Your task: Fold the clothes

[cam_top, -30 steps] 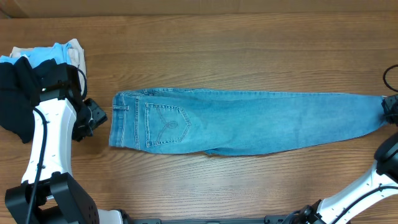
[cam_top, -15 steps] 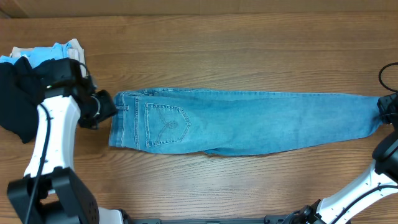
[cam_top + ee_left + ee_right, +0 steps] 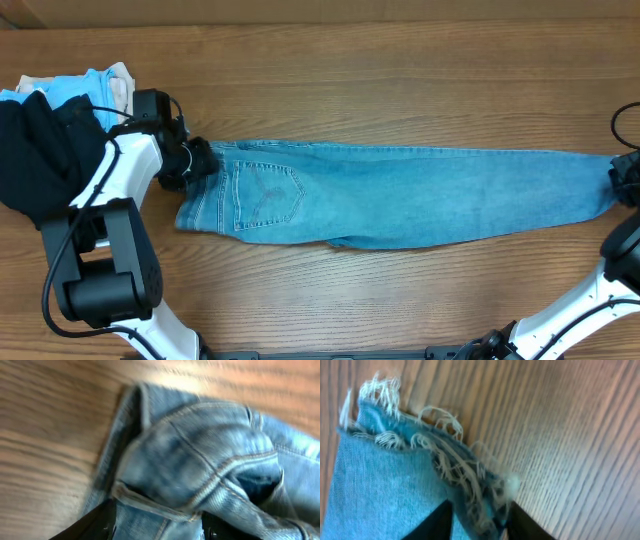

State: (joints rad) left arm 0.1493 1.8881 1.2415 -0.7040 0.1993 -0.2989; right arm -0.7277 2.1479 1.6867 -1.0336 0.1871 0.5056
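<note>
Left gripper (image 3: 198,160) has moved right onto the top waistband corner of the jeans (image 3: 420,195), rucking it. Its jaws straddle bunched denim. Jeans lie lengthwise across the table (image 3: 400,80), waist left, frayed hems right. Right gripper (image 3: 477,522) is opening at the hem at the far right.

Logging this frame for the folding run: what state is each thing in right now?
jeans: spread flat at full length, not folded crosswise
left gripper: astride the bunched waistband, closure unclear
right gripper: opening at the frayed hem
black garment: crumpled in a heap
pale blue and beige clothes: folded, stacked
</note>
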